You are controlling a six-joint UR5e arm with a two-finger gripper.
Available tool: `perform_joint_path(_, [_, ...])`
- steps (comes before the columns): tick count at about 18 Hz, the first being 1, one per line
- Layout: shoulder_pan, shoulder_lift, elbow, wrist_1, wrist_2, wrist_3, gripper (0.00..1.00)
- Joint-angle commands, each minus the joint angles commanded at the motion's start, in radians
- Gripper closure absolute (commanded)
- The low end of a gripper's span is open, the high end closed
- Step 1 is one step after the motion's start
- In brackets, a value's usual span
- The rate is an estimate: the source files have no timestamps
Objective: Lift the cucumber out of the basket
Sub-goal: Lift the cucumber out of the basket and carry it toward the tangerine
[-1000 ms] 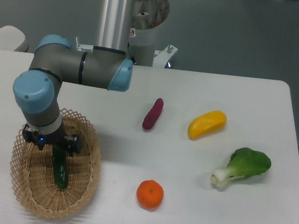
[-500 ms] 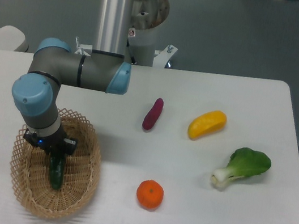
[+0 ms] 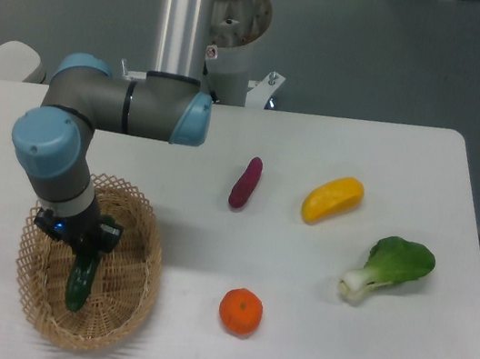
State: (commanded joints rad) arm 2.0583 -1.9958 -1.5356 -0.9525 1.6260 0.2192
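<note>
Since the earlier frames the wrist has shifted only slightly over the basket (image 3: 131,309), and the cucumber (image 3: 79,283) has turned with it: a second ago it lay dark and slanting toward the basket's right, while it now points to the front and slightly left and shows a lighter, glossier green. From the single fixed camera, the gripper (image 3: 81,250) sits directly over the cucumber's upper end, and its fingers are hidden under the wrist housing; because the vegetable has followed every shift of the wrist, I judge the jaws to be closed on its top, though the contact itself cannot be seen. The cucumber is over the middle of the basket, its lower tip close to or just clear of the wicker floor; which of the two I cannot tell. Holding it by one end suits a lift straight up, since the long body sticks out to the front of the tool and must clear the lacy rim before sweeping sideways. The rim rings the cucumber on all sides, with the nearest wall to the left and front, so upward is the only free direction until the tip is above the weave. Beyond the basket the table (image 3: 427,165) is open to the right, where the orange (image 3: 241,311) lies nearest, well apart from the basket; the purple sweet potato (image 3: 245,182), the yellow vegetable (image 3: 332,200) and the bok choy (image 3: 389,269) lie farther off.
</note>
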Motion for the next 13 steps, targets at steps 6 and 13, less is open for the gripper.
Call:
perform_joint_path(6, [0.195, 0.034, 0.064, -0.046, 0.005, 0.323, 0.74])
perform_joint_path(13, [0.407, 0.02, 0.092, -0.049, 0.006, 0.711, 0.74])
